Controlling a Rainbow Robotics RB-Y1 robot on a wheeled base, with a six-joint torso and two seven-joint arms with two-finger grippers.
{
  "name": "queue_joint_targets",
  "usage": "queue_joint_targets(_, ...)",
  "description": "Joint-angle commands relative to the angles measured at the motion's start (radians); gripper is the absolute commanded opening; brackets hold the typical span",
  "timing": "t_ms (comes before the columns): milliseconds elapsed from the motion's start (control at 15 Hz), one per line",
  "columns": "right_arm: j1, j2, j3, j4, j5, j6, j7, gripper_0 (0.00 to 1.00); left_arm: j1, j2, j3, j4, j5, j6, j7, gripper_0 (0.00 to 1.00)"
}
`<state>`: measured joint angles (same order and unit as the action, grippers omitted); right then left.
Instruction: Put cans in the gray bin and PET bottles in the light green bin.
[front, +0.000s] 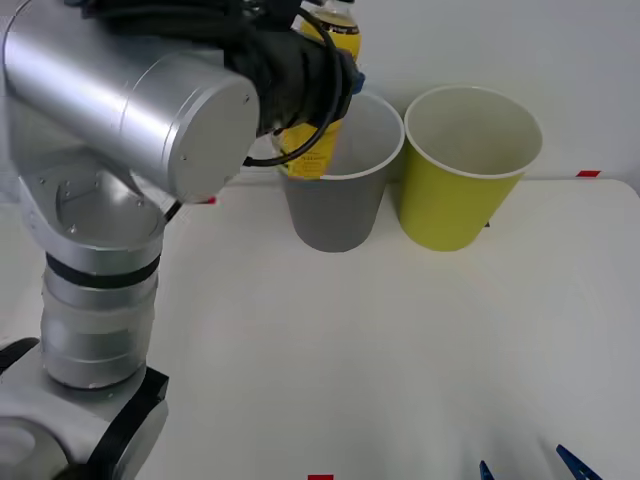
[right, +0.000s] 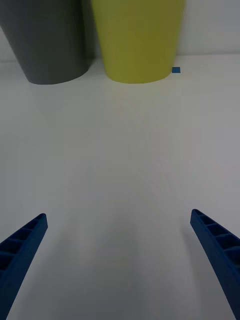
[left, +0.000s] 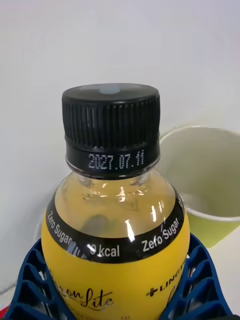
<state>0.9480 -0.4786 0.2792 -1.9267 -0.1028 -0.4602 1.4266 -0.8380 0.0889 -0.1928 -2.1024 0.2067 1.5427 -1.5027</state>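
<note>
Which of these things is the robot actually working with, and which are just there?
In the job:
PET bottle, held upright in the left gripper
gray bin
light green bin

Just there:
right gripper, open, idle
red tape marks
blue tape mark

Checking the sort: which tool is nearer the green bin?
Left. The left tool holds the bottle over the gray bin, beside the green bin; the right tool waits at the table's near edge.

The left arm consists of brushed silver cylindrical links, black joint bands, small screws and a black cable. Fingers are blue, ribbed.
</note>
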Motion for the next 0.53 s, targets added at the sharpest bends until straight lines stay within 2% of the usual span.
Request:
queue_joint_targets(67, 0.0, 0.0, 0.0, 0.0, 0.0, 0.0, 0.0, 1.0, -0.151, -0.063, 0.007, 0.166, -0.003, -0.01, -0.001, 0.0)
queue_joint_targets(200, 0.0, 0.0, 0.0, 0.0, 0.0, 0.0, 0.0, 1.0, -0.205, -0.106, 0.012, 0.249, -0.02, -0.059, -0.002, 0.0)
queue_joint_targets(267, 0.0, 0.0, 0.0, 0.0, 0.0, 0.0, 0.0, 1.0, -0.217, -0.106, 0.012, 0.275, -0.021, -0.09, 0.001, 0.0)
queue_joint_targets(400, 0.0, 0.0, 0.0, 0.0, 0.0, 0.0, 0.0, 1.0, -0.225, -0.106, 0.004, 0.347, -0.015, -0.207, -0.01, 0.0)
queue_joint_targets(533, 0.0, 0.0, 0.0, 0.0, 0.0, 0.0, 0.0, 1.0, -0.225, -0.106, -0.017, 0.415, 0.028, -0.328, -0.014, 0.0)
